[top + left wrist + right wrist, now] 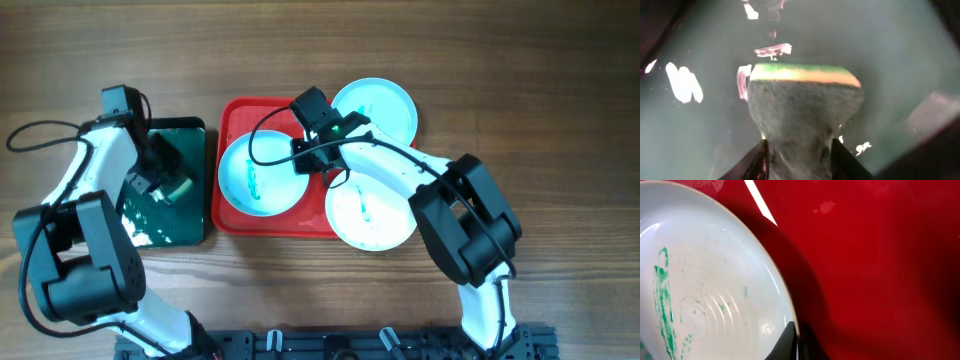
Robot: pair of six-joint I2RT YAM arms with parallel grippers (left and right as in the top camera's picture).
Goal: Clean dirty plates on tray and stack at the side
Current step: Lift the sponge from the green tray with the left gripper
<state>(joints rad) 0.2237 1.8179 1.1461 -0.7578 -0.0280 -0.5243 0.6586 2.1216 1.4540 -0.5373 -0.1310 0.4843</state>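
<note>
In the left wrist view, a green-and-yellow sponge [805, 110] lies between the partly open fingers of the left gripper [800, 162], on the dark green tray [900, 60]. In the right wrist view, the right gripper [794, 342] is closed on the rim of the smeared plate [705, 280], which lies on the red tray [880, 270]. From overhead, 3 plates are counted: that one inside the tray, and an upper plate [380, 105] and a lower plate [372, 225] overlapping its right rim. The thin rim pinch could slip under scrubbing pressure, and the neighbouring plates could be knocked.
</note>
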